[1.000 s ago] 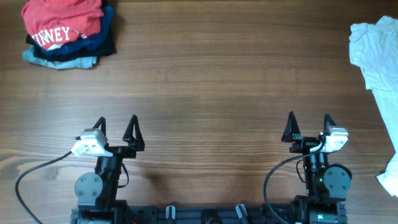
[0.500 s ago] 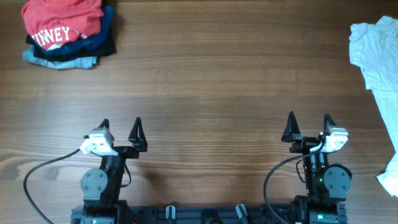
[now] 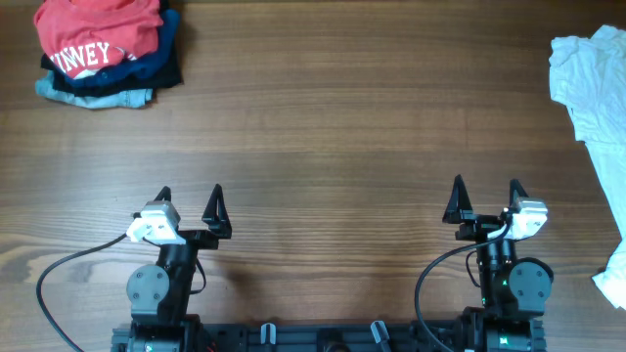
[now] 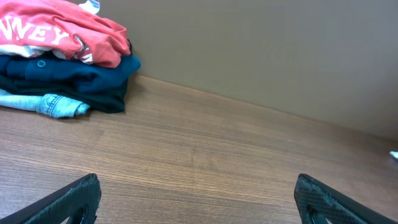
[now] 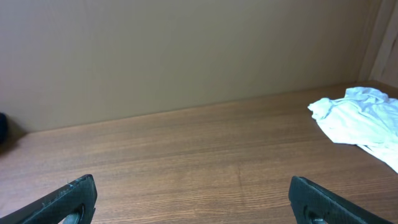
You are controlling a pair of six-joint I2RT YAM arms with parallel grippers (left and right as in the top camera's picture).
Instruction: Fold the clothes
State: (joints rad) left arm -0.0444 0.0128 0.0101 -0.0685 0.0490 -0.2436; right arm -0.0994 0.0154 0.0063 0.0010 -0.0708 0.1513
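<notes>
A red T-shirt (image 3: 98, 34) with white lettering lies folded on top of a pile of clothes at the table's far left corner; it also shows at the upper left of the left wrist view (image 4: 56, 28). My left gripper (image 3: 189, 191) stands open over bare wood near the front edge, well short of the pile, with nothing between its fingers (image 4: 196, 186). My right gripper (image 3: 486, 182) is open too, near the front right, and empty (image 5: 191, 186).
Under the red shirt lie a dark blue garment (image 3: 152, 59) and a light blue denim piece (image 3: 93, 95). A crumpled white garment (image 3: 592, 78) sprawls along the right edge, seen also in the right wrist view (image 5: 357, 115). A wall backs the table.
My left gripper has shifted slightly to the right and turned a little, then stayed still. The right arm and the clothes have not moved.
</notes>
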